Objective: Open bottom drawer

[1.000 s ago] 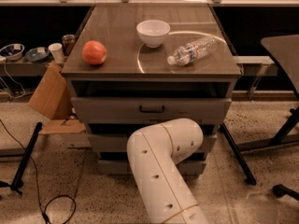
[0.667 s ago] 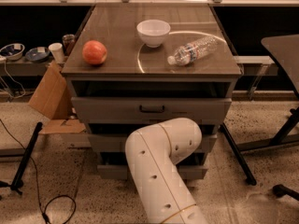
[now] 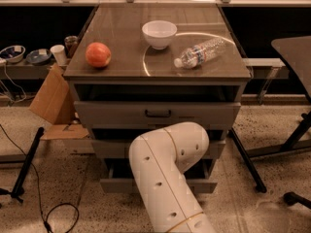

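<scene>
Item: bottom drawer [image 3: 112, 185], lowest in the cabinet, front appearing slightly out.
Change over the last second: the drawer slid further out; my arm [image 3: 165, 178] shifts a trace.
End effector: hidden behind the arm's elbow at the drawer fronts; grip I cannot tell.
Pull judged under way.

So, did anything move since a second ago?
Yes, the bottom drawer. The white arm is bent in front of the bottom drawer, which looks further out than before. The gripper is hidden behind the arm. The apple, bowl and bottle stayed put.
</scene>
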Available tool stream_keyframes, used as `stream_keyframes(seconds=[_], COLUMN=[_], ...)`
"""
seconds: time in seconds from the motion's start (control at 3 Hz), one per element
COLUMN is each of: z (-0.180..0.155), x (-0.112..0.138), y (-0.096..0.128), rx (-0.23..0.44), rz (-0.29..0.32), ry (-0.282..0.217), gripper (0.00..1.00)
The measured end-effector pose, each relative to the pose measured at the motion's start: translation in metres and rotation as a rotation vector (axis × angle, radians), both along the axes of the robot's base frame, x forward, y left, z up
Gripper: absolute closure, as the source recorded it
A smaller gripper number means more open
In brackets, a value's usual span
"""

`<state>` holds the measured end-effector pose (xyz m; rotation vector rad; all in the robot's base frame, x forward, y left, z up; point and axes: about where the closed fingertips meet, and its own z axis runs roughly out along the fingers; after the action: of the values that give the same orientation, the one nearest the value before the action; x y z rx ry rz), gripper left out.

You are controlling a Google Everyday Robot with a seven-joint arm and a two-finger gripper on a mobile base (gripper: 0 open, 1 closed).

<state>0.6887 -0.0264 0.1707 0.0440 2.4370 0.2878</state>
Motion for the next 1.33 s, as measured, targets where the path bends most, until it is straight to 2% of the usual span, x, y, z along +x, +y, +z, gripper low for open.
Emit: stream_keyframes(seconds=[0.33, 0.67, 1.0, 1.33], z=[-0.004, -0.003, -0.002, -0.003], x=[-0.022, -0.043, -0.063, -0.079], y=[-0.006, -0.012, -0.016, -0.018], rx=[-0.036, -0.104, -0.207, -0.317], rz=[0.022, 0.078, 0.177, 0.306], ry=[0.047, 0.103, 0.171, 0.243], gripper=[1.0, 1.0, 1.0, 1.0])
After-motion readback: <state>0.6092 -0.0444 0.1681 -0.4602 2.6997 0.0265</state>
